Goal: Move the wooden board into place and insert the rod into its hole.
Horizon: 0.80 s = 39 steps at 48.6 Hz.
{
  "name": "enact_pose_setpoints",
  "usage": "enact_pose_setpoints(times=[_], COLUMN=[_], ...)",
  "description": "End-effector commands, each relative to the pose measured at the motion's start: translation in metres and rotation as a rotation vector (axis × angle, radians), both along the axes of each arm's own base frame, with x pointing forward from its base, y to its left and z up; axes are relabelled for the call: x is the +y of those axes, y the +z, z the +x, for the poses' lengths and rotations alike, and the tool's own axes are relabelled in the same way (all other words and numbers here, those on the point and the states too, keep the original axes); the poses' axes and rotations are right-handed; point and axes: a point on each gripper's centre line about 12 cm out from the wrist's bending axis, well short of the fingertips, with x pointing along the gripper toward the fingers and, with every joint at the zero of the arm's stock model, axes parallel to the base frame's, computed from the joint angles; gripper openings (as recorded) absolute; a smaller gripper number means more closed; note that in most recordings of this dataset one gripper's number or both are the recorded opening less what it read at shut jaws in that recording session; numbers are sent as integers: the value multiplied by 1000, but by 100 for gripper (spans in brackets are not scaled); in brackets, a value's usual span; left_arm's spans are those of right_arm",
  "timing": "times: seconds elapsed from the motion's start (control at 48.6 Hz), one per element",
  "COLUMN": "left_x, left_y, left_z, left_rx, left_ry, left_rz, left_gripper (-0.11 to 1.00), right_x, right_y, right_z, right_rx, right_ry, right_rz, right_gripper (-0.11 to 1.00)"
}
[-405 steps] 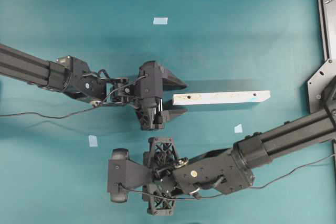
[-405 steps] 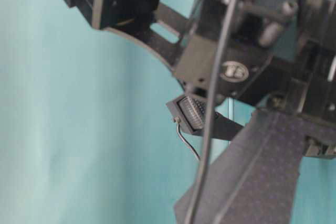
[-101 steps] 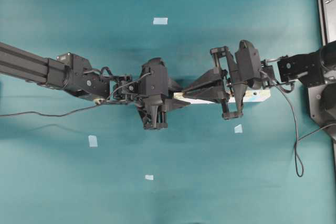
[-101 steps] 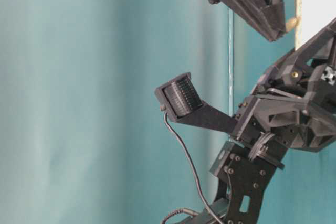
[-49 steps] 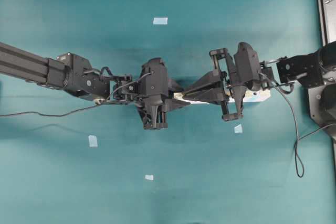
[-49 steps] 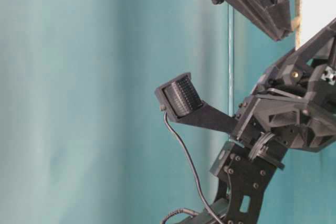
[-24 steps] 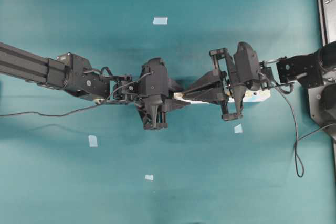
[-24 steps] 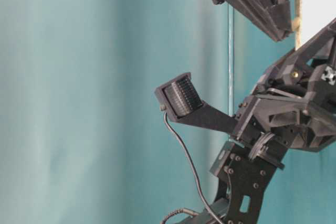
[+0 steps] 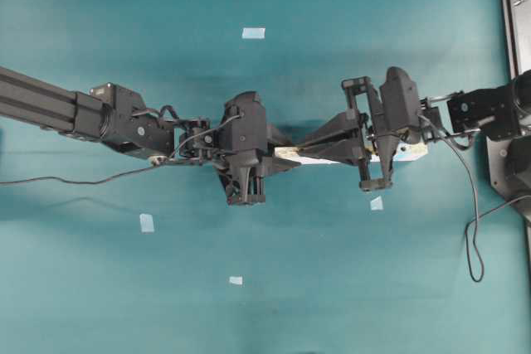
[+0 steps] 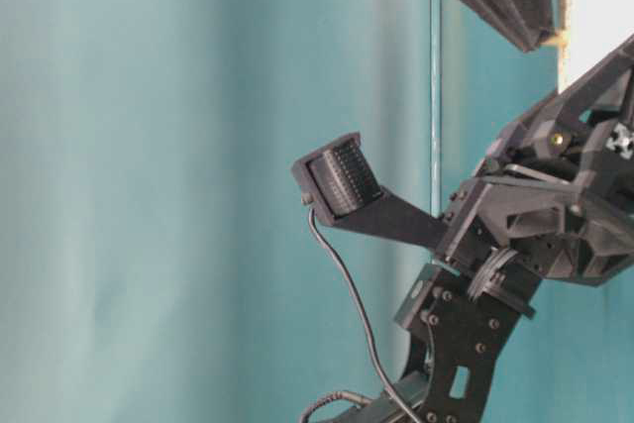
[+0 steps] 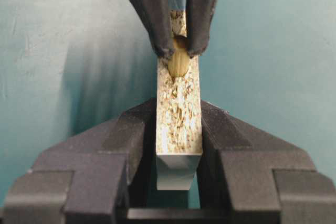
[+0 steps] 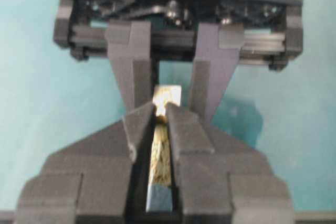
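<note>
Right gripper (image 11: 177, 51) pinched the rod (image 11: 178, 62) at its tips, over the raw chipboard edge of the wooden board (image 11: 178, 114). Opposite, left gripper (image 12: 161, 95) clamped that board's end on edge. Board apparently placed; rod seemingly entering, full seating unclear.

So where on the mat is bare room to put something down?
Bare mat lies above both arms around the upper tape square, and below them past the lower tape squares. The middle is crowded: left gripper, right gripper and wooden board meet there.
</note>
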Motion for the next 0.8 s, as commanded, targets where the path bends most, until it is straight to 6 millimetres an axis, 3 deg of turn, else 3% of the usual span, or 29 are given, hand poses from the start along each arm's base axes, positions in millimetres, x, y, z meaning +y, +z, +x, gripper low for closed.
enact_pose_setpoints(times=[0.0,0.535,0.782], left_x=[-4,-4,-4], left_y=[18,19,19], left_z=[5,5,5], left_rx=[-43,-45,-43], left_ry=[-7,-7,-8], left_rz=[-2,-4,-1], left_gripper=[21,21,21], right_x=[2,-1,1], right_y=[2,-14,-6], right_z=[-2,-4,-5], right_rx=[6,160,192], right_ry=[5,-11,-19], right_rz=[-6,-29,-41], right_gripper=[9,9,9])
